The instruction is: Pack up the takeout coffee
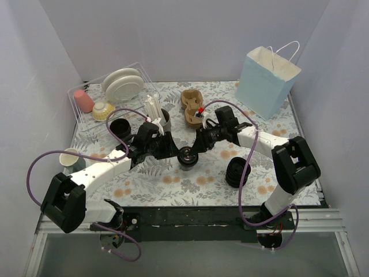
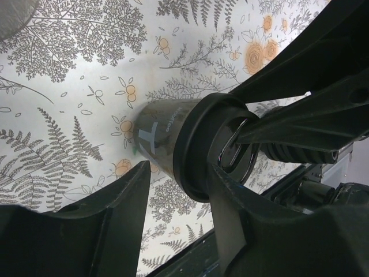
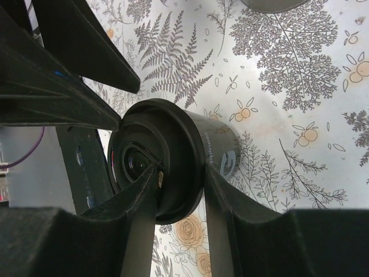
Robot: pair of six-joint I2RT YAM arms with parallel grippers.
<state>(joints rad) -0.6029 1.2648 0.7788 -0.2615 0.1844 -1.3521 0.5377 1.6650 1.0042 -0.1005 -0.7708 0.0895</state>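
The takeout coffee (image 1: 187,156), a clear greyish cup with a black lid, stands on the floral table between both arms. In the right wrist view its lid (image 3: 155,161) faces me. My right gripper (image 3: 180,173) grips the lid's rim, with one finger on the lid's top and the other against the cup's side. It shows in the top view (image 1: 199,147) too. My left gripper (image 2: 179,173) is open, its fingers apart just short of the cup (image 2: 164,130) and lid. In the top view it (image 1: 172,151) sits at the cup's left.
A ribbed stack of black lids (image 1: 237,172) stands right of the cup. A lidless black cup (image 1: 120,128), a stack of white cups (image 1: 153,107) and a dish rack (image 1: 78,112) are at the left. Brown cup carriers (image 1: 192,107) and a light blue paper bag (image 1: 266,81) are at the back.
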